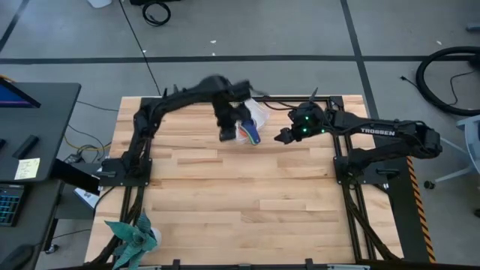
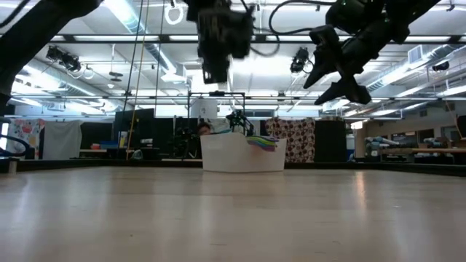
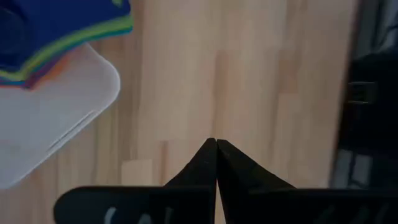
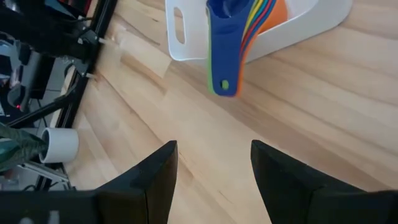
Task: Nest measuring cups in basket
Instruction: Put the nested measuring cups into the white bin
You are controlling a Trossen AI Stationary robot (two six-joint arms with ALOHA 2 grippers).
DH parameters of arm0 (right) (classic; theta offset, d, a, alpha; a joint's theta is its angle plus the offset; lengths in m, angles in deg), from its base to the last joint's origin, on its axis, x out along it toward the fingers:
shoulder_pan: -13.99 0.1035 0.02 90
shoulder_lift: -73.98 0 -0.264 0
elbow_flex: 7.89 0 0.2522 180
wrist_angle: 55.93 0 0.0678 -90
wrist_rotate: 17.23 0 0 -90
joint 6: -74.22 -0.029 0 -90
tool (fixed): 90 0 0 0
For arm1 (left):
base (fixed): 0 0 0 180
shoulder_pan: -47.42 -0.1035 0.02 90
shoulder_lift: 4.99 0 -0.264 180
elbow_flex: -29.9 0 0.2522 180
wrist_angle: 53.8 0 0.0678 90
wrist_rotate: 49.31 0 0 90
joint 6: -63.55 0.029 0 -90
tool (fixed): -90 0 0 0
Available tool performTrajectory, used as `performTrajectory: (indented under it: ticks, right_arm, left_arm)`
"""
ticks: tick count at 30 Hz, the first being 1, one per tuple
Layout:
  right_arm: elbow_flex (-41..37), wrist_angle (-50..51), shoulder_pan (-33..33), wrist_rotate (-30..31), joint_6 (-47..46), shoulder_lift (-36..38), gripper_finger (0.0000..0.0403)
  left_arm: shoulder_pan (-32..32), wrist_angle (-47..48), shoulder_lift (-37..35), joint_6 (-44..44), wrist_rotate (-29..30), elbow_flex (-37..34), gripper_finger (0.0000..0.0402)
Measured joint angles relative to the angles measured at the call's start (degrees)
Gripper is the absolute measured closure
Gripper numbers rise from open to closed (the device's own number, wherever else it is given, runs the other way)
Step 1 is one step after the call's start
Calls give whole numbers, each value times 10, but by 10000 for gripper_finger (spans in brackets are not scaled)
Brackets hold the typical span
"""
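Left gripper (image 1: 227,129): held above the table just beside the basket, jaws pressed fully together with nothing between them, as the meeting fingertips (image 3: 215,152) show in the left wrist view
Right gripper (image 4: 213,158): raised over bare wood on the other side of the basket, fingers about half open and empty
Basket (image 2: 240,154): white, set at the far middle of the table (image 1: 247,202), resting flat on the wood
Measuring cups (image 4: 236,37): stacked one inside another in the basket, dark blue uppermost, the fanned handles overhanging the basket rim; individual colours below the blue are seen only as thin edges
Stage judged: nesting appears finished or nearly so, since no loose cup is seen on the table in any view; the step in hand is the left arm moving by the basket while the right stays nearly still
How it is done well: both grippers should be lifted straight up before any sideways travel, so that the overhanging handles are not clipped
Risk: a brush against the handles could tip the stack out or slide the light basket
Check advised: the stack should be confirmed seated level, which cannot be told from these views
Elsewhere: a teal artificial plant (image 1: 135,238) stands at the near left corner, well apart from the work
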Motion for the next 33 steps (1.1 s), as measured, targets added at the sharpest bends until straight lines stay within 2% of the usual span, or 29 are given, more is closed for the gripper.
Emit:
performTrajectory:
  ticks: [3, 7, 12, 16, 22, 28, 33]
  right_arm:
    - [0, -3, -10, -14, 14, 0, 194]
    - [0, -4, -24, -35, 28, 0, 194]
    - [0, -4, -41, -50, 30, 0, 194]
    - [0, -4, -51, -52, 30, 0, 194]
    - [0, -4, -62, -65, 30, 0, 194]
    - [0, -4, -62, -66, 30, 0, 194]
    - [0, -10, -62, -66, 30, 0, 194]
  left_arm:
    - [17, -80, 2, -27, 40, -91, 393]
    - [20, -208, 2, -68, 36, -198, 393]
    - [25, -313, 2, -92, 34, -267, 393]
    - [26, -347, 2, -102, 42, -288, 393]
    - [18, -358, 2, -99, 129, -289, 393]
    - [-17, -366, 2, -85, 159, -289, 393]
    - [-53, -403, 2, -84, 161, -289, 393]
